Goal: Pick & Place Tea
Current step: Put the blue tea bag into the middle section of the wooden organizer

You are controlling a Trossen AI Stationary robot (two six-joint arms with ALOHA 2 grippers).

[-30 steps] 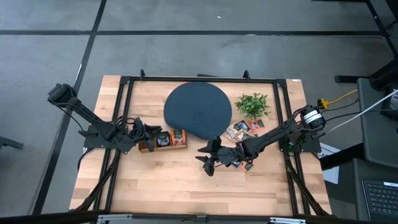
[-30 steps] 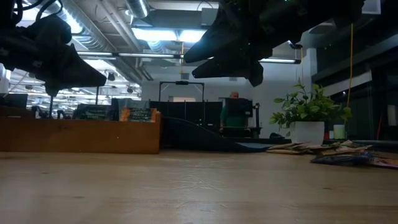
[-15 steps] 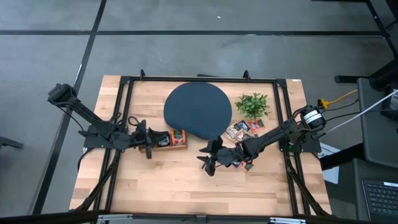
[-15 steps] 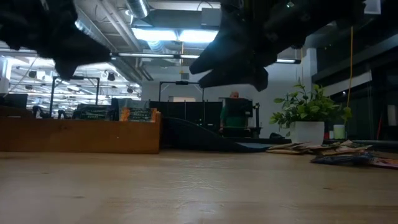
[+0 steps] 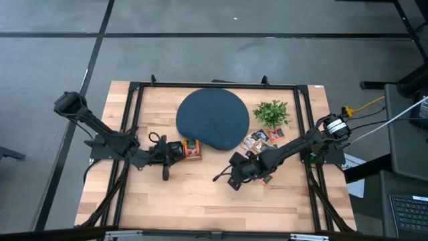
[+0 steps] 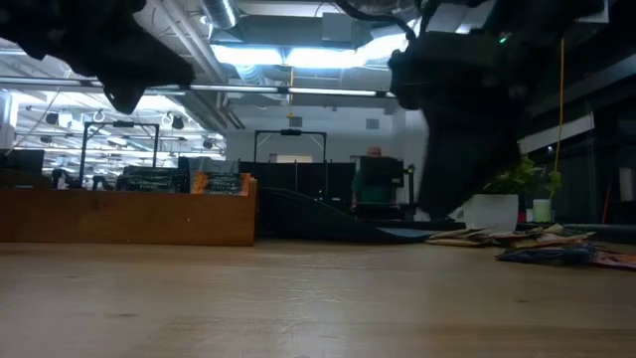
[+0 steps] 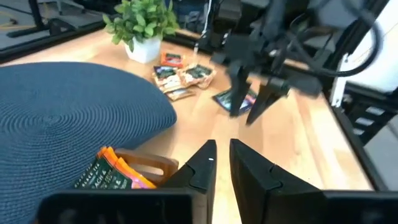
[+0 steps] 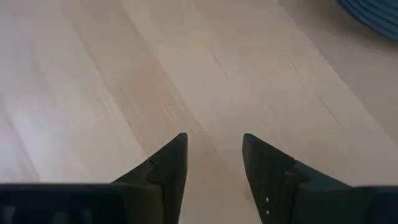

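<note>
Tea sachets [image 5: 262, 138] on wood table [image 5: 200, 194] (lab behind); right end effector [image 8: 214, 158] open, left [image 7: 221, 163] near-closed.

Robotics lab or test bay inside a large industrial-style building. Wooden table [image 5: 200, 194] sits inside a black metal frame [image 5: 137, 86], on a grey concrete floor marked with dark lines [image 5: 100, 30]. Two dark robot arms are mounted at the table's sides. A yellow cable [image 5: 364, 105] and grey leads run off the right arm's base; a keyboard [image 5: 409, 213] shows at the edge. The low view gives an open ceiling with exposed ducts [image 6: 149, 55] and strip lights [image 6: 268, 55], plus further black frame rigs [image 6: 288, 149] and benches beyond. A person in a green top [image 6: 375, 179] stands far back. A potted plant [image 5: 271, 112] on the table looks like a prop.
</note>
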